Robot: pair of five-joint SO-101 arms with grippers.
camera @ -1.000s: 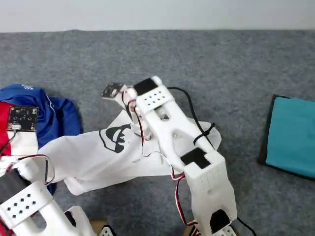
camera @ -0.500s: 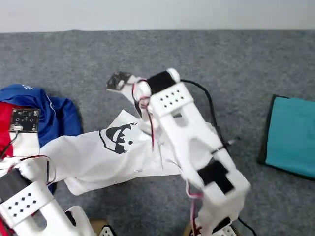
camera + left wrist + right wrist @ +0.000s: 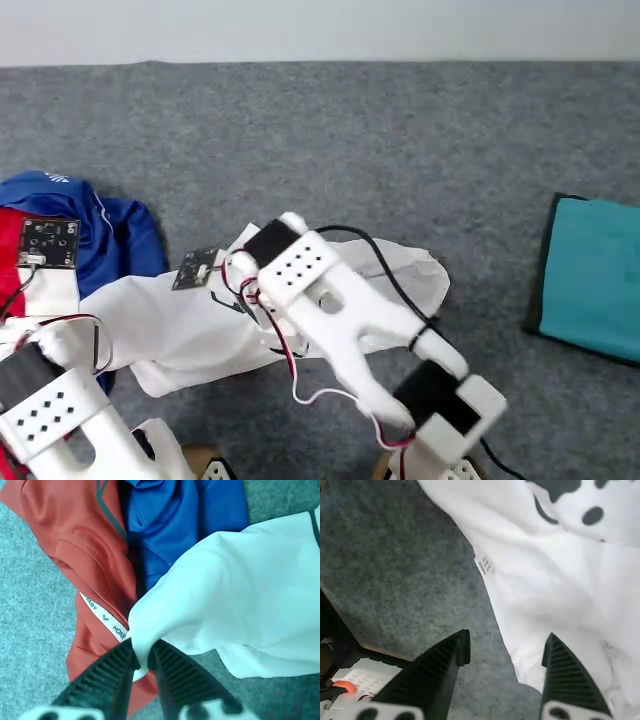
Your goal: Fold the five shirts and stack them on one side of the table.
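Note:
A white shirt [image 3: 180,320] with a black print lies crumpled across the middle of the grey table. My left gripper [image 3: 141,661] is shut on one end of this shirt [image 3: 235,595], at the near left beside a red shirt [image 3: 75,555] and a blue shirt [image 3: 175,515]. My right arm [image 3: 300,275] hangs over the shirt's middle and hides the print in the high view. Its gripper [image 3: 502,672] is open just above the white shirt's [image 3: 560,580] near edge, with one finger over cloth and the other over bare table. A folded teal shirt [image 3: 592,285] lies at the right.
The blue shirt [image 3: 120,230] and the red shirt [image 3: 12,245] are heaped at the left edge, under the left arm's camera board [image 3: 47,240]. The left arm's body [image 3: 60,415] fills the near left corner. Grey table [image 3: 400,130] stretches behind the shirts.
My right arm has swung from the far side of the white shirt back toward the near side and now covers the print. The left arm has kept still, holding the shirt.

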